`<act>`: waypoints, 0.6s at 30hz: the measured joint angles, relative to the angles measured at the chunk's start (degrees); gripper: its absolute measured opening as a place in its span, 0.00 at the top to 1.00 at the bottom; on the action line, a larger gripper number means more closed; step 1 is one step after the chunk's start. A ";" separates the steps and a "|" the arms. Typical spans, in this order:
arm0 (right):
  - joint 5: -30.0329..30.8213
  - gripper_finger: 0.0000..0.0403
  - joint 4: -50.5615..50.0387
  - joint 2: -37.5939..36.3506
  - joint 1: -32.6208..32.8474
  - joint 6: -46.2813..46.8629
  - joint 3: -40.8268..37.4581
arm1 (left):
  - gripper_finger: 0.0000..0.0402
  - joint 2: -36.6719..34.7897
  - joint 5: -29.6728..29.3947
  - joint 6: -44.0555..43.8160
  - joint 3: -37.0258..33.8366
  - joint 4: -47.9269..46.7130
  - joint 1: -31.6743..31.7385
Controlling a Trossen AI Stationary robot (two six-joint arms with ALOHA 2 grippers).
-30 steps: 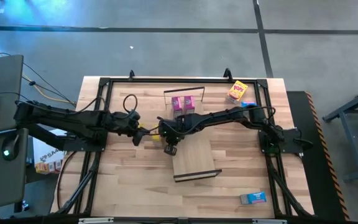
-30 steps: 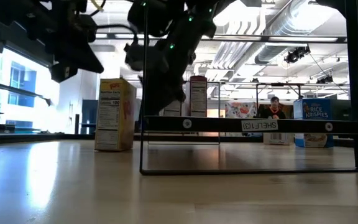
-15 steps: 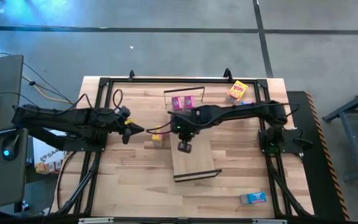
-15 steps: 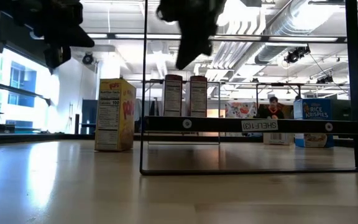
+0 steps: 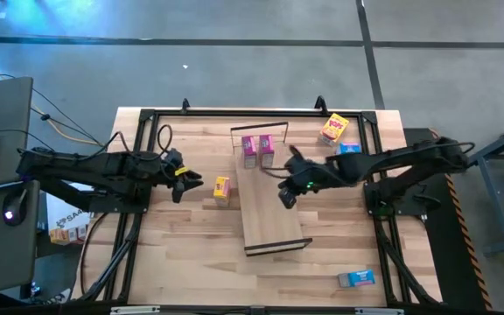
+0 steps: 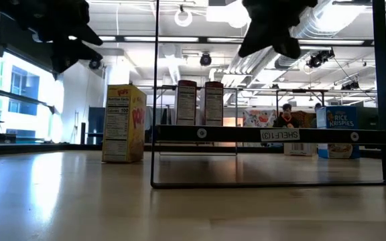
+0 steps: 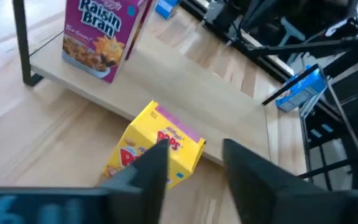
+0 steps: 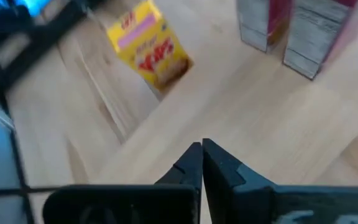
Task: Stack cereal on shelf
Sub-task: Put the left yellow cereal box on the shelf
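Observation:
The shelf (image 5: 274, 210) is a pale plank lying down the middle of the table. Two pink cereal boxes (image 5: 258, 149) stand upright on its far end. A yellow cereal box (image 5: 222, 188) stands on its base on the tabletop just left of the shelf. My left gripper (image 7: 194, 168) is open and hangs a little left of that yellow box, pointing at it without touching. My right gripper (image 8: 202, 163) is shut on nothing and hovers above the shelf's right edge (image 5: 287, 194).
A second yellow box (image 5: 334, 128) and a blue box (image 5: 350, 148) sit at the back right, beyond the right arm. Another blue box (image 5: 356, 278) lies near the front right corner. Black frame rails (image 5: 138, 166) run along the table's sides.
My right gripper has left the yellow box, crossed over the shelf toward the table's right edge, risen and rolled, staying shut. My left gripper has drawn back a little toward the left edge and up, and its fingers have parted. The yellow box stays standing.

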 joint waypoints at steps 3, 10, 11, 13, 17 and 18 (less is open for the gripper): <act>2.25 1.00 1.67 -3.61 0.31 1.90 -2.62 | 0.48 1.32 2.28 2.19 0.00 0.37 1.27; 3.27 1.00 0.67 -6.52 0.00 -0.72 -3.53 | 0.25 7.44 9.95 1.06 4.23 -0.22 5.31; 3.18 1.00 0.49 -6.52 0.00 -1.25 -3.53 | 0.23 8.55 9.92 1.05 5.59 -1.04 5.60; 3.14 1.00 0.41 -6.52 0.00 -2.77 -3.53 | 0.20 11.34 9.68 1.04 8.79 -1.98 5.96; 2.92 1.00 -0.71 -6.52 0.00 -5.50 -3.53 | 0.16 17.26 8.10 -1.34 16.69 -7.80 5.75; 2.94 1.00 -0.92 -6.52 0.00 -5.99 -3.53 | 0.16 19.17 7.26 -3.07 18.74 -11.07 5.60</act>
